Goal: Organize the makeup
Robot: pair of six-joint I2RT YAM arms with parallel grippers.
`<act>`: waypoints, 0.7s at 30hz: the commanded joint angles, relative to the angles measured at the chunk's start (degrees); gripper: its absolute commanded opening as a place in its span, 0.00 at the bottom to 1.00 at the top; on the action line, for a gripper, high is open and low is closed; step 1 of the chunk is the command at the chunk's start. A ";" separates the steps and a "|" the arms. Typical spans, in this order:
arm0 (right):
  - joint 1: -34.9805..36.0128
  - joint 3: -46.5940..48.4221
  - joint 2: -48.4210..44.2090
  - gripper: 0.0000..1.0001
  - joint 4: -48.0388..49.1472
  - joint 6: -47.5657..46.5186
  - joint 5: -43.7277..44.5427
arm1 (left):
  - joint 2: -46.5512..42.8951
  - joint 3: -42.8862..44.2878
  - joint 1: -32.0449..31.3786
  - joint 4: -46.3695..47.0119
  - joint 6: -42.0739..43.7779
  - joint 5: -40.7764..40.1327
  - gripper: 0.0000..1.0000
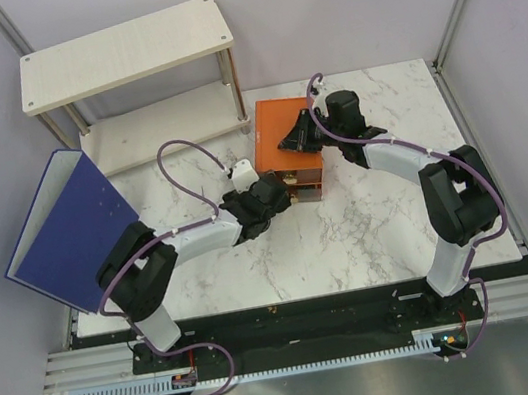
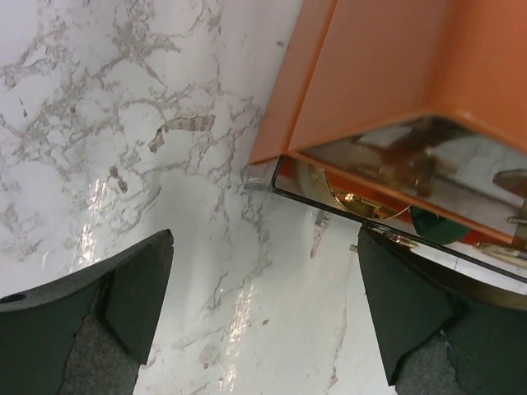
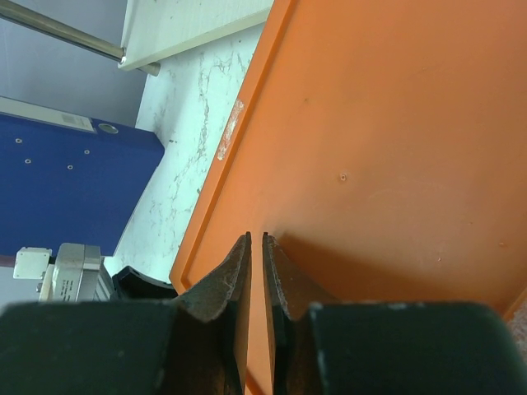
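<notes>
Left gripper [image 2: 265, 247] gaping, empty, beside orange drawer box [image 3: 370, 164]; right gripper [image 3: 256, 247] nearly clenched, empty, atop it; white marble table [image 2: 123, 123].

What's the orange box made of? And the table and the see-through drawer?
Orange box: likely smooth matte plastic; even colour, moulded rim. Table: glossy marble, or a marble print; grey veins, bright glare. Drawer front: probably clear plastic, maybe glass; it reflects and shows things inside.
</notes>
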 commanded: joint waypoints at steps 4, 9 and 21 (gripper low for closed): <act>-0.36 -3.36 1.67 0.19 -10.44 -2.78 1.29 | 1.89 3.70 0.28 12.09 -3.13 -8.94 0.99; -0.45 -3.28 1.67 0.19 -10.44 -2.87 1.29 | 1.72 3.08 0.19 15.08 -3.49 -8.15 0.99; -0.71 -2.05 1.76 0.19 -10.53 -3.13 1.47 | -15.67 -6.76 -1.21 10.43 5.98 -10.44 0.99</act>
